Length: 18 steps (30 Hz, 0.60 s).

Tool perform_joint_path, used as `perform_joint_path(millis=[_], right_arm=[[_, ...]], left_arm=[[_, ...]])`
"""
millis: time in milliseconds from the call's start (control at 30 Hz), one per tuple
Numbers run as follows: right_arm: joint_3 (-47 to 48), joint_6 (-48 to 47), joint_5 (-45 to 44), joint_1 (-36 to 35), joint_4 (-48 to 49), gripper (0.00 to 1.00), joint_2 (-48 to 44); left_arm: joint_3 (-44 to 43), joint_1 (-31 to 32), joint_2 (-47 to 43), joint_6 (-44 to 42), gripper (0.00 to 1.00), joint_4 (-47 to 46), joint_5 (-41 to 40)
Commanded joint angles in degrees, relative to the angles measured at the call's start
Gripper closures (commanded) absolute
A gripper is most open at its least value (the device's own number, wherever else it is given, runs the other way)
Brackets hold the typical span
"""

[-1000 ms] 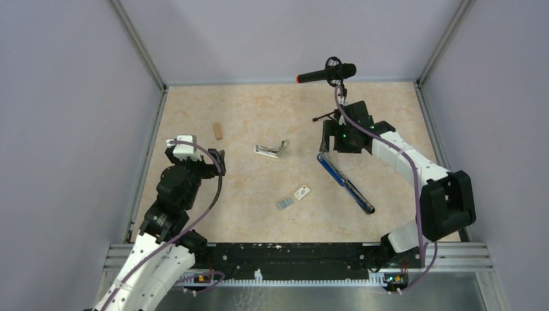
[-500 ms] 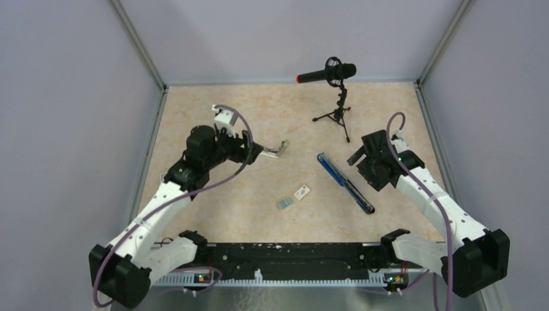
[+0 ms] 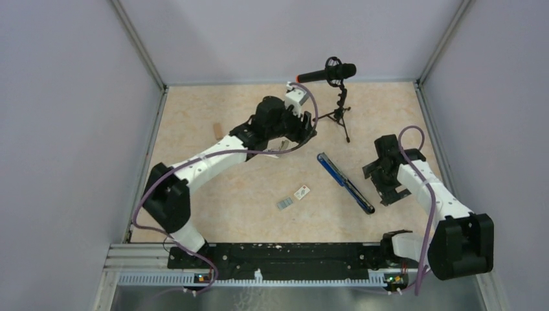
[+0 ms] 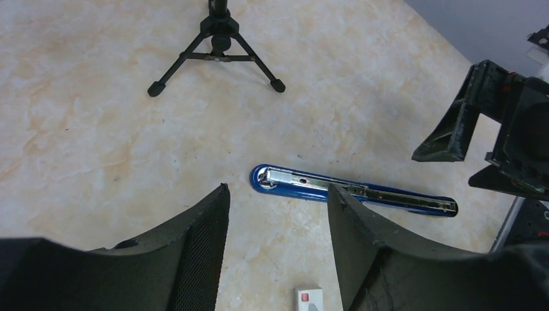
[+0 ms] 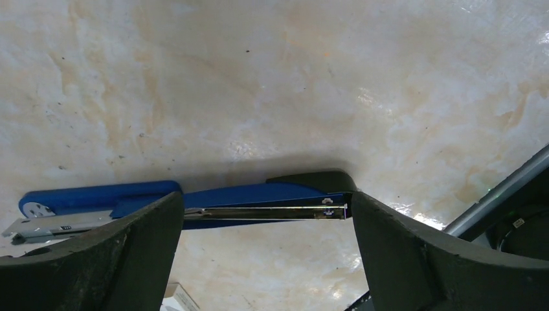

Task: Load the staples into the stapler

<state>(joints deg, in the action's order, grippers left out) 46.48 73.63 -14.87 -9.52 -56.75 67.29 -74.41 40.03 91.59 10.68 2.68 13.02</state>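
The pale stapler shows only in part; my left arm lies across the spot where it lies. The white staple box (image 3: 302, 192) with a reddish mark and the grey metallic block (image 3: 285, 203) lie side by side at the table's middle. The box also shows at the bottom edge of the left wrist view (image 4: 309, 299). My left gripper (image 3: 305, 134) is open and empty above the floor, with the box below and between its fingers (image 4: 207, 246). My right gripper (image 3: 377, 183) is open and empty, facing the blue bar's black end (image 5: 311, 181).
A blue bar with a metal rail (image 3: 345, 183) lies diagonally right of centre, also in the left wrist view (image 4: 349, 190). A microphone on a black tripod (image 3: 336, 97) stands at the back. A brown wooden block (image 3: 219, 131) lies at the left.
My left arm swung from the near left out to the far centre, over where the stapler lay. My right arm drew back from the far centre to the right of the blue bar.
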Motion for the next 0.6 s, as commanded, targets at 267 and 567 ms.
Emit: perform_joint_path(millis=[267, 567], right_arm=[[-7.0, 6.5, 1.9, 0.7, -0.9, 0.03, -4.2], [-8.8, 11.7, 4.9, 0.7, -1.9, 0.04, -7.6]], left_arm=[[-7.0, 3.2, 17.9, 1.6, 0.46, -11.9, -0.5], [-7.2, 3.7, 26.1, 2.9, 0.52, -17.0, 2.9]])
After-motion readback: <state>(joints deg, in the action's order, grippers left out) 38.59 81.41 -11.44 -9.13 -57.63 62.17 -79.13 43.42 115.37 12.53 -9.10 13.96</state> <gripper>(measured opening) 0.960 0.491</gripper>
